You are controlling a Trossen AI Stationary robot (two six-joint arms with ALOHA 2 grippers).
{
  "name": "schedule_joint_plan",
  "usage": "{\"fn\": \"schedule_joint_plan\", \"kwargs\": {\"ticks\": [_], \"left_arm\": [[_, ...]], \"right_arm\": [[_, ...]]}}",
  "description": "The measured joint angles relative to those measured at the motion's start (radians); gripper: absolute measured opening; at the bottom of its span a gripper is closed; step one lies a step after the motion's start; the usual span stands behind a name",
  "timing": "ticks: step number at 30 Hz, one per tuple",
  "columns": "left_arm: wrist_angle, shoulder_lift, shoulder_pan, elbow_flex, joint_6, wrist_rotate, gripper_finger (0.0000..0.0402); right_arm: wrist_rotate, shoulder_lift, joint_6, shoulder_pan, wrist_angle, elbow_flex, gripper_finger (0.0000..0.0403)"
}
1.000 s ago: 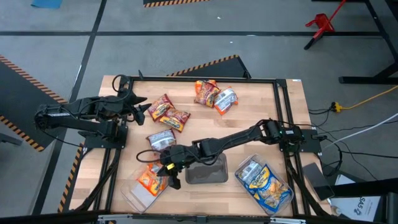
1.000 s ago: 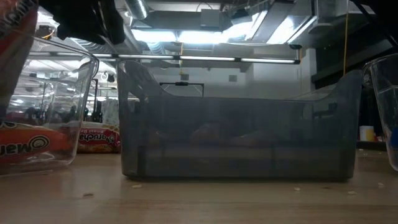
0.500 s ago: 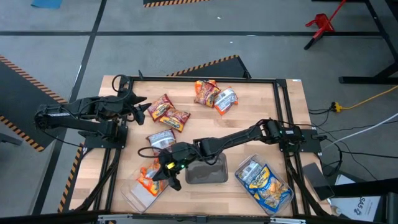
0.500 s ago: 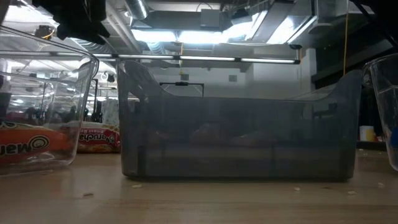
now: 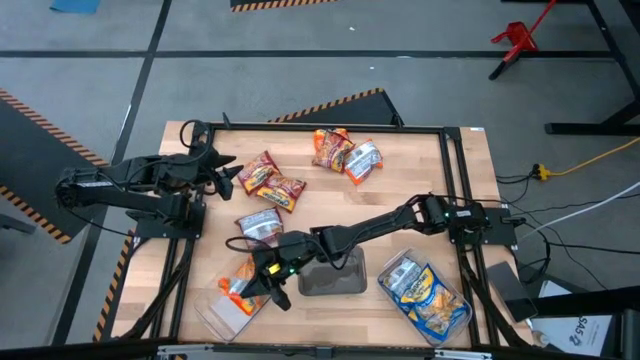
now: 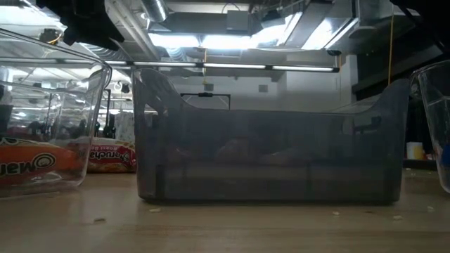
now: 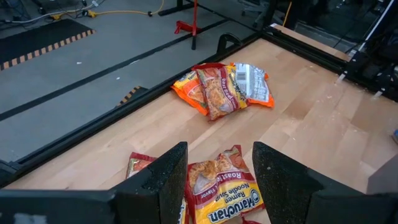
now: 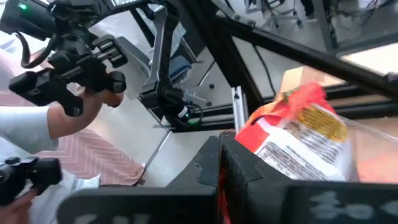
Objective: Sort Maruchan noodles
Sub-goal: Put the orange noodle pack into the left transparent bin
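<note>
My right gripper [image 5: 268, 288] reaches across to the clear tray [image 5: 218, 312] at the near left and is shut on an orange Maruchan packet [image 5: 238, 282], which also shows in the right wrist view [image 8: 298, 127]. Another orange packet [image 6: 31, 165] lies on that tray's floor. My left gripper [image 5: 232, 176] is open and empty at the far left, well above the table, to the left of two dark red packets [image 5: 270, 181], with a packet [image 7: 224, 190] between its fingers' line. Loose packets lie at mid-table [image 5: 260, 224] and at the far edge [image 5: 342, 152]. My right gripper pinches the orange packet at one end [image 8: 250, 142] between its two shut fingers. The fingers slant down from the table's right toward its near left. The packet sticks out ahead of the fingers over the clear tray; whether it touches the tray I cannot tell.
A dark grey tray [image 5: 330, 278] stands at the near middle under my right arm. A clear tray [image 5: 452, 322] at the near right holds blue-and-white packets [image 5: 425, 290]. A black frame rail [image 5: 455, 180] runs round the table. A person's hands [image 8: 74, 81] show beyond the table.
My right gripper has gone up and a little toward the table's near edge with the orange packet, staying over the clear tray. The packet, which hung at the low view's upper left a second ago, has left that view.
</note>
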Motion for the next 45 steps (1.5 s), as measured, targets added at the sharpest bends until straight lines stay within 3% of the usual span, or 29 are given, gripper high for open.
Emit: {"fn": "schedule_joint_plan", "kwargs": {"ticks": [5, 11, 21, 25, 28, 32, 37, 45], "left_arm": [[-0.001, 0.000, 0.000, 0.000, -0.014, 0.000, 0.0175], [-0.002, 0.000, 0.000, 0.000, -0.014, -0.011, 0.0175], [-0.006, 0.000, 0.000, 0.000, -0.014, -0.012, 0.0175], [-0.015, 0.000, 0.000, 0.000, -0.014, -0.012, 0.0175], [-0.017, 0.000, 0.000, 0.000, -0.013, -0.012, 0.0175], [-0.017, 0.000, 0.000, 0.000, -0.013, -0.018, 0.0175], [-0.017, 0.000, 0.000, 0.000, -0.013, -0.020, 0.0175], [-0.017, 0.002, 0.000, 0.000, -0.079, -0.013, 0.0175]], "right_arm": [[-0.014, 0.014, 0.001, -0.008, -0.015, 0.000, 0.0000], [0.019, 0.017, -0.021, -0.032, -0.163, 0.000, 0.0003], [0.113, -0.003, -0.138, -0.106, -0.442, 0.000, 0.0061], [0.213, -0.047, -0.249, -0.121, -0.513, 0.000, 0.0058], [0.199, -0.083, -0.418, -0.114, -0.533, 0.000, 0.0053], [0.121, -0.103, -0.586, -0.055, -0.516, 0.001, 0.0051], [0.145, -0.082, -0.705, 0.028, -0.421, -0.001, 0.0050], [0.140, -0.035, -0.758, 0.073, -0.203, 0.001, 0.0050]]}}
